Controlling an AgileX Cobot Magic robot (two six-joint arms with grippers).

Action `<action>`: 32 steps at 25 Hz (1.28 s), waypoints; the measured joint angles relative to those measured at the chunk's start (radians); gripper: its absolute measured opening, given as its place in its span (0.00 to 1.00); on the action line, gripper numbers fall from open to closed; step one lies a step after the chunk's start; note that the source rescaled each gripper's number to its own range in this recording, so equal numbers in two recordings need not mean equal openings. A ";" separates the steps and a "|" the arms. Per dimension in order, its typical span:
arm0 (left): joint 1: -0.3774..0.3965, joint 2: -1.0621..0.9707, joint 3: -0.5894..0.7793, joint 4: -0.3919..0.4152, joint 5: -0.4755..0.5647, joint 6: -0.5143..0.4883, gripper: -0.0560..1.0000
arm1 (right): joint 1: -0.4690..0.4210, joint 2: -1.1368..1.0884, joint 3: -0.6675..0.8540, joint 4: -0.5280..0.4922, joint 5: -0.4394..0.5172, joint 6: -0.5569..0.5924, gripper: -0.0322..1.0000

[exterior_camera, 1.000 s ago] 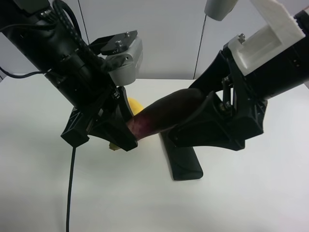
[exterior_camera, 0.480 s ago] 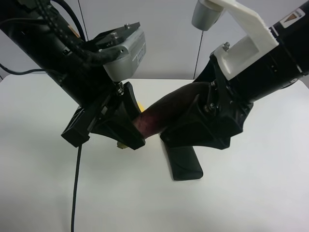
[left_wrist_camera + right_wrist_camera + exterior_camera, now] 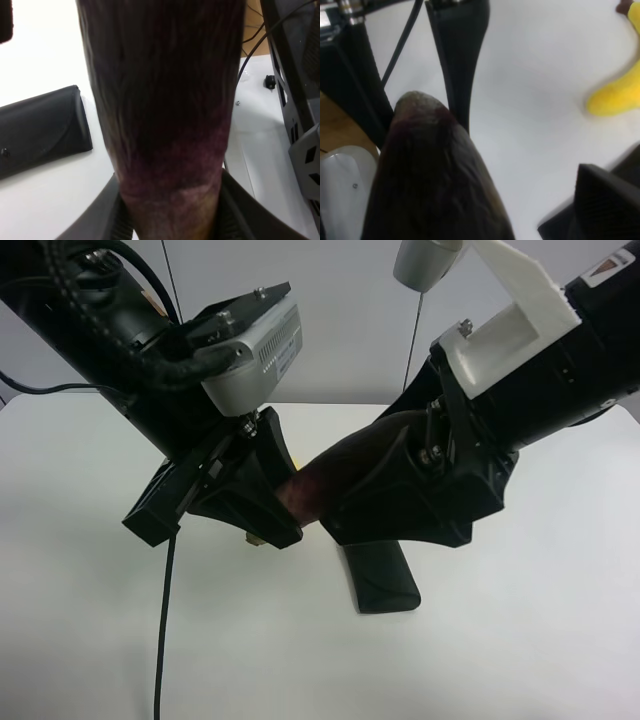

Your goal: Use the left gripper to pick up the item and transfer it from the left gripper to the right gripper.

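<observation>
Right pincer [image 3: 385, 508] slid further over eggplant [image 3: 322, 483] gripped by left pincer [image 3: 258, 498].

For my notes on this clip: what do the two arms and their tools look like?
Both arms are black, with wide angular black tools. Above the left tool sits a grey-white camera box; a thin black cable hangs from that arm. The right tool has a white plastic bracket on top, tipped with a grey cap, and a small orange marking on its arm.

Left tool [image 3: 268, 508] grips eggplant [image 3: 316, 485]; right tool [image 3: 388, 502] surrounds its other end
</observation>
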 joint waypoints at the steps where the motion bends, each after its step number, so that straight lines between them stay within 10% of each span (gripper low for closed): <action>1: 0.000 0.000 0.000 0.000 -0.001 0.006 0.06 | 0.000 0.000 0.000 0.001 0.000 0.000 0.84; 7: 0.000 0.000 0.000 0.001 -0.011 0.026 0.06 | 0.000 0.000 0.000 0.010 0.008 -0.003 0.03; 16: 0.000 0.000 0.000 0.002 -0.021 0.029 0.12 | 0.002 0.000 0.000 0.010 0.005 -0.004 0.04; 19: 0.000 0.000 0.000 -0.015 -0.028 0.025 0.70 | 0.002 0.000 0.000 0.010 -0.001 -0.004 0.04; 22: 0.000 0.000 0.000 -0.016 -0.031 0.013 0.95 | 0.002 0.000 0.000 0.010 -0.001 -0.004 0.04; 32: 0.000 -0.010 0.000 0.012 -0.035 -0.027 1.00 | 0.002 0.000 0.000 0.010 -0.001 -0.004 0.04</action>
